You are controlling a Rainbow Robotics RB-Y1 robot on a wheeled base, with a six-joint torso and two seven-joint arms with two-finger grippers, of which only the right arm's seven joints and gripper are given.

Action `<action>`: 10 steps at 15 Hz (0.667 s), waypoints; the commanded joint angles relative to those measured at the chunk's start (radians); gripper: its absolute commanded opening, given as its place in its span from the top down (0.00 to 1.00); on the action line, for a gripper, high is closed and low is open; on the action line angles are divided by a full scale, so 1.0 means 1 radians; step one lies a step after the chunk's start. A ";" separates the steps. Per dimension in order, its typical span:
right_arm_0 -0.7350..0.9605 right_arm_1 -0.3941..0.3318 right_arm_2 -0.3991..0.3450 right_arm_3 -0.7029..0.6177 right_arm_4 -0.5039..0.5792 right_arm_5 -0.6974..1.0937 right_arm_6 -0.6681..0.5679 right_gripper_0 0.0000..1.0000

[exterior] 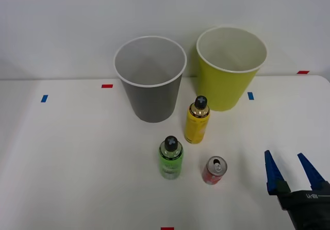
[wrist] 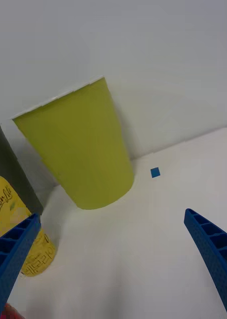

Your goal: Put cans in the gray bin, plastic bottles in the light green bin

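White table (exterior: 77, 163) against pale wall (exterior: 62, 18).

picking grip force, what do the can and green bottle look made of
Can: likely thin metal, with a shiny silver top and pull tab and glossy red side. Green bottle: probably plastic, its translucent glossy green body lets light through; black cap looks matte.

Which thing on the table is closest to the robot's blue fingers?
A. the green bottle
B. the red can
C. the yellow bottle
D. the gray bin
B: in the front view the red can stands nearest the open right gripper, with the green bottle, yellow bottle and gray bin all farther off.
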State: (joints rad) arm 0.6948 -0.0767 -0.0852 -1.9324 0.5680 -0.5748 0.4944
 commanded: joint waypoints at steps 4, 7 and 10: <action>-0.103 0.034 -0.001 0.187 0.079 -0.152 0.035 0.00; -0.107 0.023 0.031 0.187 0.101 -0.152 0.059 0.00; -0.086 0.071 0.039 0.187 0.125 -0.158 0.088 0.00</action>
State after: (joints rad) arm 0.6011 -0.0145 -0.0470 -1.7460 0.6840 -0.7301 0.5725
